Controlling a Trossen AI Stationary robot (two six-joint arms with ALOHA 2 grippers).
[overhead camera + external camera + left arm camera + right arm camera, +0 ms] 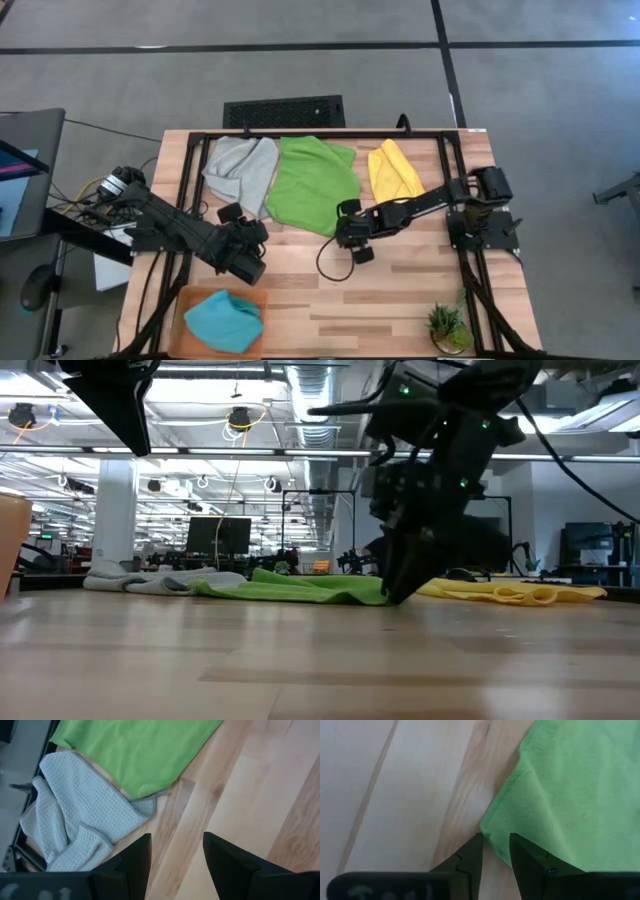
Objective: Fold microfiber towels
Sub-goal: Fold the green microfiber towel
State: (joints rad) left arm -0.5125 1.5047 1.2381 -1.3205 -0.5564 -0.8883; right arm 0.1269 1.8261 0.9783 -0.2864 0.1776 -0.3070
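Observation:
Three microfiber towels lie along the table's far side: a crumpled grey towel [240,170], a spread green towel [312,185] and a folded yellow towel [393,172]. A teal towel [225,320] lies bunched on the orange tray [190,298]. My right gripper [495,845] is down at the green towel's near corner [487,832], open by a narrow gap, one finger on each side of that corner. My left gripper [175,845] hangs open above bare wood, just near of the grey towel [75,815], with nothing between its fingers. My right gripper comes at the green towel's near corner [490,839] slanting down from the table's right side. In the low view its fingertips [395,595] reach the tabletop at the towel's edge. I cannot tell whether they touch the cloth, which lies flat.
A small potted plant [447,325] stands at the near right corner. A black cable [325,262] loops over the wood below my right gripper. Black frame rails [185,190] run along the table's left, right and far sides. Bare wood lies across the table's middle and near side.

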